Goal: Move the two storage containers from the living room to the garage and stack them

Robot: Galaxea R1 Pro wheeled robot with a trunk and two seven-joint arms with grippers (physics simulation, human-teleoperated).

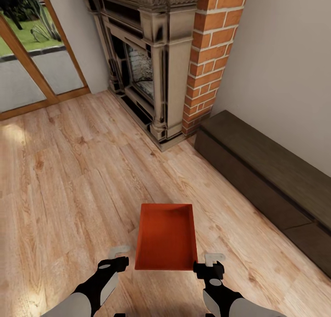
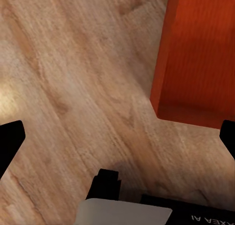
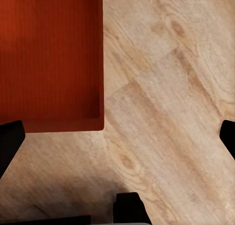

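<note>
Between the two arms, low over the plank floor (image 1: 69, 179), one storage container (image 1: 166, 236) sits on the boards with its near short wall toward the robot. The left gripper (image 1: 118, 256) hovers just off that wall's left corner, and the right gripper (image 1: 212, 262) just off its right corner. Both are spread wide and hold nothing: each wrist view shows dark fingertips far apart at the frame edges, with mostly bare wood between them. Neither gripper touches the bin; the left wrist view has a corner of the orange wall (image 2: 196, 53) off to one side, and the right wrist view shows the ribbed inside bottom (image 3: 49, 53) and a corner between the fingertips' two sides of the frame. The step in hand looks like a two-armed pick-up. To do it well, each gripper should probably shift inward and forward until a thin side wall stands between its fingers, then lower evenly and pinch at matching points so the bin lifts level. Beyond the container stand the brick fireplace (image 1: 207, 54), a long dark bench (image 1: 266, 174) along the wall and the glass doors (image 1: 32, 59).
</note>
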